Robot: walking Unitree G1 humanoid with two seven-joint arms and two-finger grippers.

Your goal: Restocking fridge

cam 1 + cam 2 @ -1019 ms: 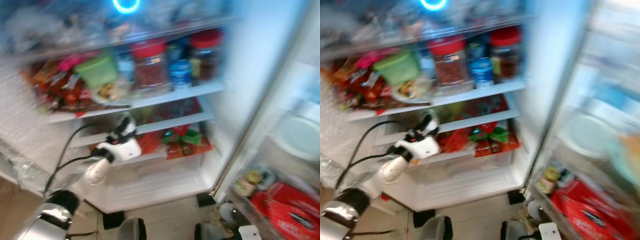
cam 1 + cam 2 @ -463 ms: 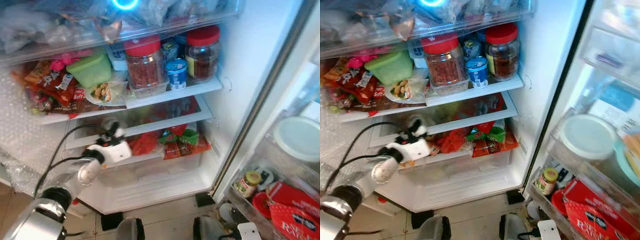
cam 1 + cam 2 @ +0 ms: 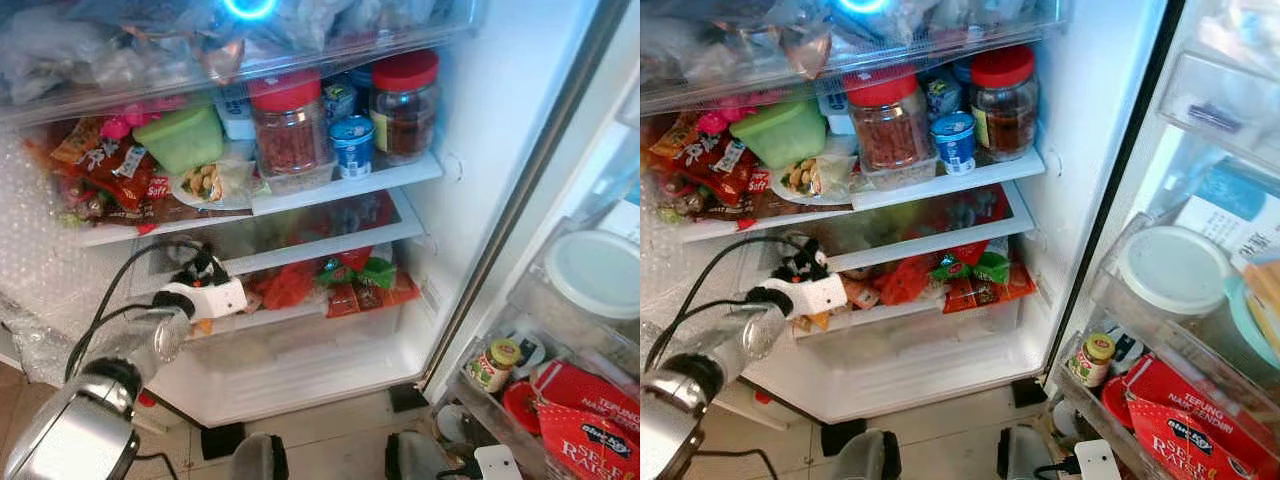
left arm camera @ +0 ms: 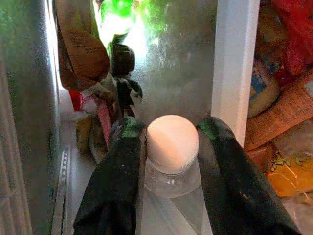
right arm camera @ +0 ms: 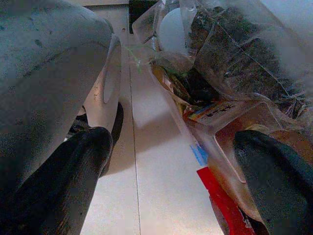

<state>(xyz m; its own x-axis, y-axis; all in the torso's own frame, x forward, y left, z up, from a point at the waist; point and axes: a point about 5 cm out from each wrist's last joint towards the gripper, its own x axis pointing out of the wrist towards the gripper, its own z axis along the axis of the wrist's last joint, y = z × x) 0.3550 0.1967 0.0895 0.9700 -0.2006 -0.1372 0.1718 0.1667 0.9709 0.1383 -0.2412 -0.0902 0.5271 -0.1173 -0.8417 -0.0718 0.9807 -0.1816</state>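
we see the fridge standing open, and our left arm reaches into it at about 9 o'clock of the head view. the left tool is closed on a clear bottle with a white round cap; one black finger sits on each side of the bottle neck, touching it. in the head view this tool is at the left end of the lower shelf, just above the drawer level, with black cables running back along the silver arm.

on the shelf above we see two glass jars with red lids: the red-lid jar in the middle and the dark jar at 3 o'clock from it. a small blue cup stands between them and a little in front. at 9 o'clock from the jars is a green box, and further left are red snack bags. below the lower shelf lie red and green packets.

the door rack at 4 o'clock holds a container with a white lid, a small yellow-lid jar and a red box.

the right tool is wide, its fingers well apart, and it hangs low over a pale floor beside clear plastic bags.
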